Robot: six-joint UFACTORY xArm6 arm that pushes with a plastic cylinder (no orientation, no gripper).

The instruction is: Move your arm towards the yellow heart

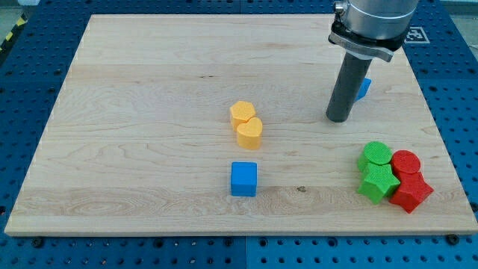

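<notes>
Near the wooden board (149,112)'s middle, the yellow heart (249,132) is seen touching a yellow block (241,113); my tip (338,119), holding nothing, is set well apart toward the view's right.

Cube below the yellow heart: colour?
Blue. The cube shows clearly in the camera view, directly below the yellow heart.
</notes>
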